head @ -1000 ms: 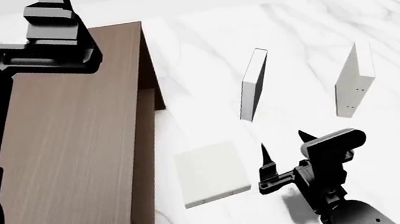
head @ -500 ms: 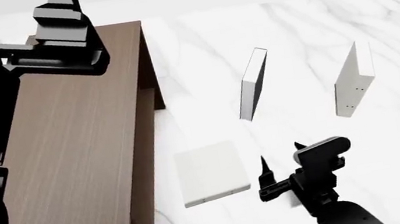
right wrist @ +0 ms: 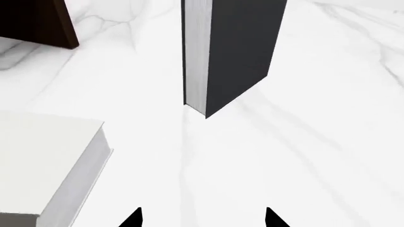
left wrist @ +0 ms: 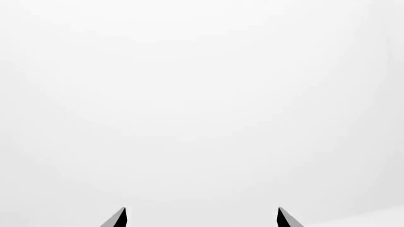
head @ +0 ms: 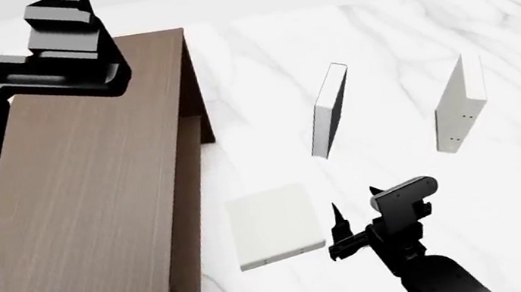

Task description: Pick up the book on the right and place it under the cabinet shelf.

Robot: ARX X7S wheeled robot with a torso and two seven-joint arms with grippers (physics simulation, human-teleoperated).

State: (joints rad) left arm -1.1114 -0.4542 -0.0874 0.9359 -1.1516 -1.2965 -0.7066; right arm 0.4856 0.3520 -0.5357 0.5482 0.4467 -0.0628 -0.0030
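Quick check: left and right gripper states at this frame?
Left gripper: open, holding nothing.
Right gripper: open, empty, facing the black-faced book.

No text, label, brand, number or sign can be read in any of the views. Only two tiny dark dots are seen on the pale spine of the book (head: pixel 459 107) standing at the right, and similar small dots are made out on the near edge of the white book lying flat (head: pixel 274 225); neither forms a letter or figure. The black-faced book (head: pixel 331 111) and the cabinet shelf (head: pixel 94 200) are shown plain and unmarked.
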